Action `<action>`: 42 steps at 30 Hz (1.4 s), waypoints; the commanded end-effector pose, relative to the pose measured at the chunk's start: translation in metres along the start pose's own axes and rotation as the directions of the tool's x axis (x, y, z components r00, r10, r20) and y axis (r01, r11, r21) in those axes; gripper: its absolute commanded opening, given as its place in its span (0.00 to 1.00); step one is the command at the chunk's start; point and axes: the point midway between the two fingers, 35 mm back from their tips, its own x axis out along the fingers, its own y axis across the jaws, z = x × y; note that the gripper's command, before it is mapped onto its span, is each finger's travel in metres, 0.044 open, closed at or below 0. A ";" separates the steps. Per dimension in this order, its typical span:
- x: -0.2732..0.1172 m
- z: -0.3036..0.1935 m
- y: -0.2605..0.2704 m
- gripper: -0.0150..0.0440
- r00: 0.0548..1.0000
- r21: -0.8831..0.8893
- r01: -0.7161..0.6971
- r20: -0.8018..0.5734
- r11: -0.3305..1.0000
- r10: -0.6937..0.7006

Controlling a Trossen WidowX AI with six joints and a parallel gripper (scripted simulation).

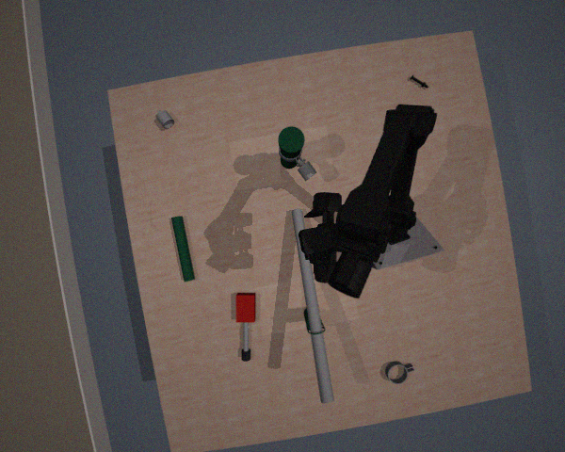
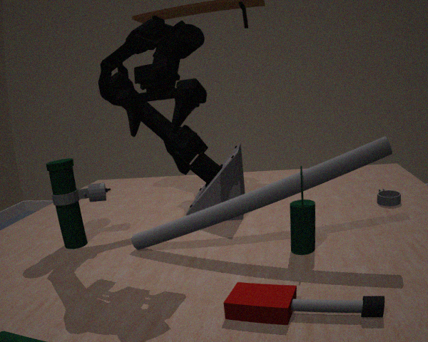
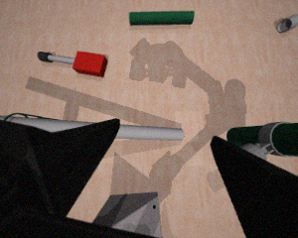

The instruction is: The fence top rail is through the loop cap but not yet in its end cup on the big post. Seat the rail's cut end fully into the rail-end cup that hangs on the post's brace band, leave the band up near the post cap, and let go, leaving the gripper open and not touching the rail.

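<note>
My gripper [image 2: 153, 131] [image 3: 165, 131] is open and empty, pointing down above the rail's low end without touching it. The grey top rail [image 1: 312, 301] [image 2: 214, 213] [image 3: 149, 132] slopes through the thin loop [image 2: 302, 184] on the short green post [image 2: 302, 228]. Its low end is down at or near the table, outside the cup and apart from the big post. The grey rail-end cup [image 1: 306, 169] [image 2: 97, 192] hangs from the brace band [image 2: 65, 198], high on the big green post [image 1: 291, 139] [image 2: 72, 221] [image 3: 293, 139], somewhat below its cap.
A red-headed mallet [image 1: 245, 307] [image 2: 260, 301] [image 3: 90, 63] and green rod [image 1: 183, 248] [image 3: 161, 18] lie left of the rail. A loose band [image 1: 387, 372] [image 2: 389, 200], small grey cup [image 1: 165, 119] [image 3: 288, 23] and black bolt [image 1: 418, 81] lie farther out.
</note>
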 end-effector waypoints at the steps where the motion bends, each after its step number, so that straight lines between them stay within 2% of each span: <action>1: 0.004 -0.002 -0.009 1.00 0.999 -0.087 -0.012 -0.031 0.996 0.009; 5: 0.011 -0.001 -0.032 1.00 0.995 -0.314 -0.069 -0.087 0.947 0.043; 9: 0.016 -0.002 -0.057 1.00 0.987 -0.539 -0.144 -0.133 0.830 0.085; 18: 0.022 -0.011 -0.111 1.00 0.967 -0.889 -0.235 -0.175 0.393 0.183; 24: 0.020 -0.020 -0.141 1.00 0.960 -0.947 -0.217 -0.162 0.238 0.230; 32: 0.014 -0.031 -0.170 1.00 0.956 -0.992 -0.124 -0.124 -0.018 0.264; 42: 0.006 -0.041 -0.191 1.00 0.957 -0.912 0.038 -0.083 -0.408 0.277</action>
